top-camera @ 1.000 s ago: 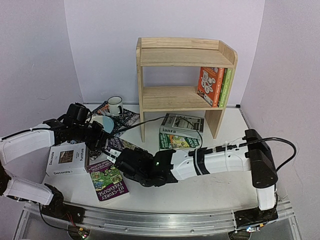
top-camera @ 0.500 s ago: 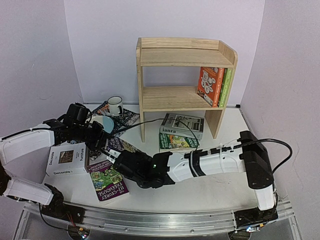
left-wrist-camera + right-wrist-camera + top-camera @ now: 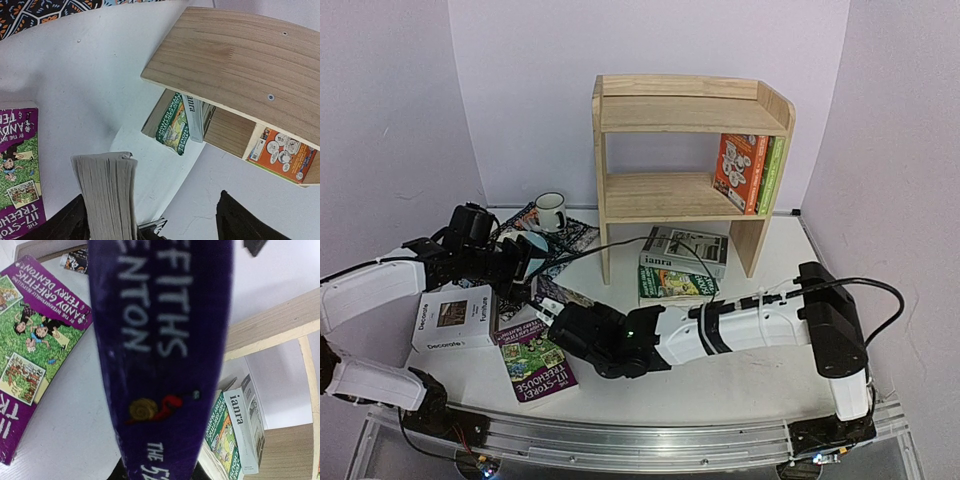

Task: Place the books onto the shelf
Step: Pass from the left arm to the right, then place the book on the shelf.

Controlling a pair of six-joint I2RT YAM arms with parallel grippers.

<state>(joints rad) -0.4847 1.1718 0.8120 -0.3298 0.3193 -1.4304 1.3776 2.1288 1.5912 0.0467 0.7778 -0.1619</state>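
now | left gripper (image 3: 152,220): jaws wide | right gripper (image 3: 548,318): clamped on dark purple book (image 3: 165,355)

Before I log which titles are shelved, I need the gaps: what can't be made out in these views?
- Dark purple book: right wrist view shows only its spine, title cut by top and bottom edges.
- Light green book: top view, the ianra book lies over much of its cover.
- Orange book on the shelf: lettering too small in the top view.
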